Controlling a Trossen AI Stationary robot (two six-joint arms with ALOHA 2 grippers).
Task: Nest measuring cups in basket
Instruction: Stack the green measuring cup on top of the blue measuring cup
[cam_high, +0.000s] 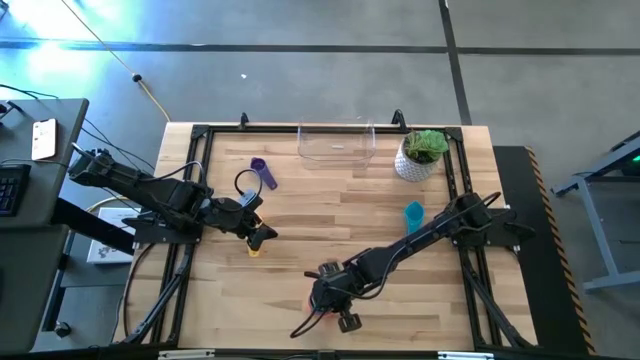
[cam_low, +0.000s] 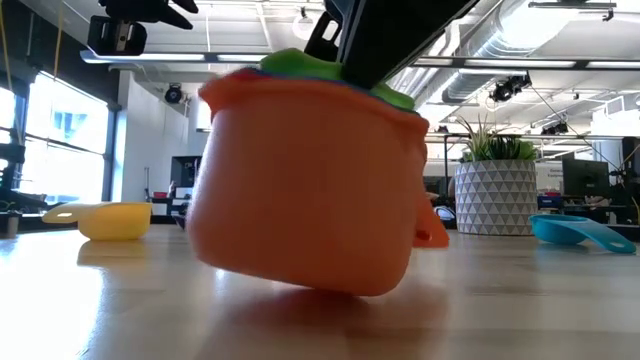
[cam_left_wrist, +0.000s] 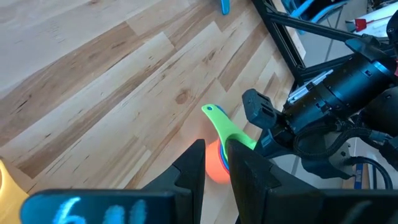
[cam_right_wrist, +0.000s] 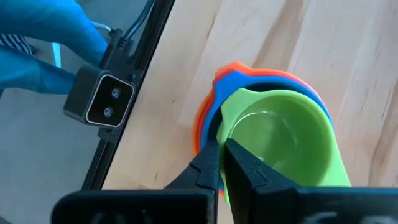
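Observation:
My right gripper (cam_high: 325, 292) is near the table's near edge, shut on the top cup of a nested stack: green (cam_right_wrist: 280, 134) inside blue (cam_right_wrist: 219, 93) inside red inside orange (cam_low: 310, 190). My left gripper (cam_high: 258, 234) hovers at centre left with its fingers nearly together, holding nothing. It stands high above the yellow cup (cam_high: 253, 250), which rests on the table. The purple cup (cam_high: 262, 172) lies farther back on the left and the teal cup (cam_high: 413, 215) on the right. The clear basket (cam_high: 336, 143) stands at the far edge. A red cup's rim shows between the blue and orange cups. My right gripper pinches only the green cup's wall near the rim (cam_right_wrist: 217, 127), one finger inside the green cup and one between it and the blue. The fingers slant down from above. The stack sits tilted, its low side (cam_low: 325, 288) at the table; I cannot tell whether it touches.
A white pot with a green plant (cam_high: 420, 155) stands right of the basket. A black frame (cam_high: 200, 135) runs round the wooden top. A small camera (cam_right_wrist: 102, 99) sits at the near edge beside the stack. Bare wood lies between the stack and the basket.

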